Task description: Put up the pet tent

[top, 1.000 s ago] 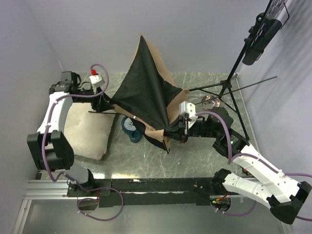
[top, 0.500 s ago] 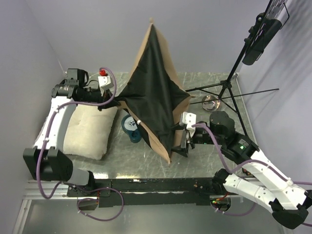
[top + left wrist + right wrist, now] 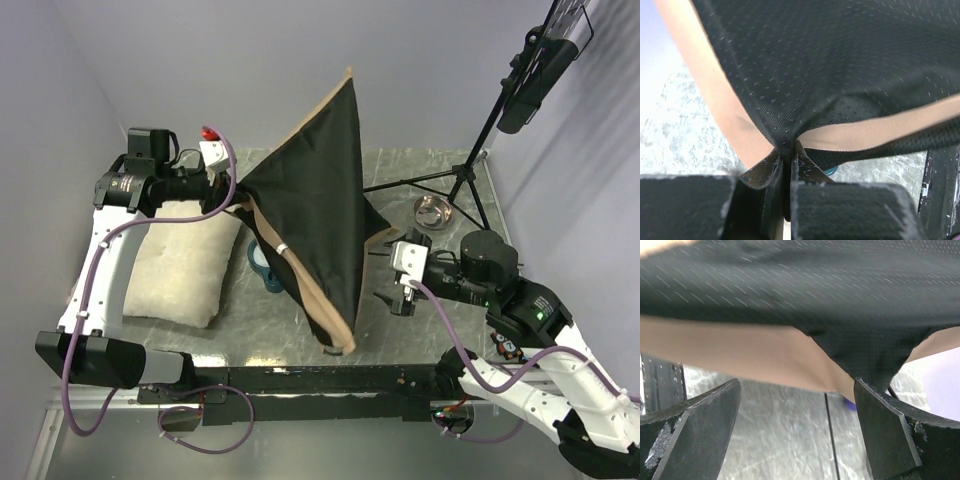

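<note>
- Currently, the left gripper (image 3: 233, 194) sits over the far-left part of the table (image 3: 250, 335), above the far end of the cream pillow (image 3: 180, 270). Its jaws are pressed together on a pinch of black-and-tan fabric at the left corner of the pet tent (image 3: 320, 190).
- A teal round object (image 3: 262, 268) lies just left of the tent's lower border and is partly hidden by it.
- At the middle of the table, the pet tent hangs in the air from the left gripper and is not yet set up. Its black base faces the arms, and a tan rim shows along the lower left border.
- Long axis of the tent: from a lower corner hanging close to the near edge, up and back to a peak above the far edge.
- The right gripper (image 3: 398, 293) hovers over the near-right part of the table with its jaws wide apart, holding nothing. The tent lies directly to its left, near but not touching.
- In the right wrist view, the fabric hangs ahead of and above the fingertips (image 3: 700, 430), not between them.
- Judgement: only the left arm has contact. The right arm is nearer the free right side, so a new grasp there calls for a leftward reach.
- A metal bowl (image 3: 432, 212) and a tripod (image 3: 455, 180) stand toward the far-right corner, behind that reach.
</note>
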`<state>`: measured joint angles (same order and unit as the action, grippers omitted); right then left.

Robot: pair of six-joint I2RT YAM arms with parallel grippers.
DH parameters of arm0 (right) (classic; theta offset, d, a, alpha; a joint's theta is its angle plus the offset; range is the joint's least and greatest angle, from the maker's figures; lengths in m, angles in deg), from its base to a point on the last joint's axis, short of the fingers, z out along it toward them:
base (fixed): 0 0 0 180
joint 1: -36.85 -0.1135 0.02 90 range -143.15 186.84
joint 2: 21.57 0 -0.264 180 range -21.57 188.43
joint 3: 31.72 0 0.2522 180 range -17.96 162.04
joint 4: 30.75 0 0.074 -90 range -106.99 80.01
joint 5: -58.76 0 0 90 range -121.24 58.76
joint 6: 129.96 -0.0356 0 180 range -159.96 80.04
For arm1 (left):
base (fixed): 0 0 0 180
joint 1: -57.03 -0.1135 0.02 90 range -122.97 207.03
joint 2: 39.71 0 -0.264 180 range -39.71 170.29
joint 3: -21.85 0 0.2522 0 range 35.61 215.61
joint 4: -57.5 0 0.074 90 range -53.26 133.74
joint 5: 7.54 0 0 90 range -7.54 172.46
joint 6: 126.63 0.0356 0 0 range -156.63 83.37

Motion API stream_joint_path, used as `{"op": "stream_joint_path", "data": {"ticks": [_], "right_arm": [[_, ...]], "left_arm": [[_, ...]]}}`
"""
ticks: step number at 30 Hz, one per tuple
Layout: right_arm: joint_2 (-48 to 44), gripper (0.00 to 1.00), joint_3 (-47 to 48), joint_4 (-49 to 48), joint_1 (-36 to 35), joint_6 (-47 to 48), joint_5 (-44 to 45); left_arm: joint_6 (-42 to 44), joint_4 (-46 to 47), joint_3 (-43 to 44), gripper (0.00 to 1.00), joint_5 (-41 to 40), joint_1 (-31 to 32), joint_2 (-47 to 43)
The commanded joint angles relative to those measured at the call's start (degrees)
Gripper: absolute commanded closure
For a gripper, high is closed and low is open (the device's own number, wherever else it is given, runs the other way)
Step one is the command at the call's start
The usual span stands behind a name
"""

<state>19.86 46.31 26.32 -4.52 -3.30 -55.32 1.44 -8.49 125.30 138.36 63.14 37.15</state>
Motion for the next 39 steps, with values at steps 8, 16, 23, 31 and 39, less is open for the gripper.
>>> {"op": "stream_joint_path", "data": {"ticks": [8, 16, 23, 31, 39], "right_arm": [[6.0, 0.0, 14.5, -7.3, 0.3, -6.3, 2.8], [25.0, 0.0, 34.1, -15.4, -4.4, -19.1, 1.0], [36.8, 0.0, 42.9, -14.3, -16.0, -16.4, 15.0], [39.3, 0.0, 32.6, -19.8, -21.2, -8.5, 23.2], [42.8, 0.0, 33.3, -21.7, -21.2, -4.7, 23.8]], "left_arm": [[-3.5, 1.5, 2.2, 0.94, -2.6, 2.7, -3.6], [-5.0, 1.2, 3.0, 0.94, -5.4, 5.9, -5.1], [-7.1, 1.5, 2.9, 0.94, -7.6, 8.0, -6.8], [-7.5, -0.5, 4.8, 0.94, -7.7, 8.8, -7.7], [-6.9, -1.3, 3.7, 0.94, -7.1, 9.4, -10.2]]}}
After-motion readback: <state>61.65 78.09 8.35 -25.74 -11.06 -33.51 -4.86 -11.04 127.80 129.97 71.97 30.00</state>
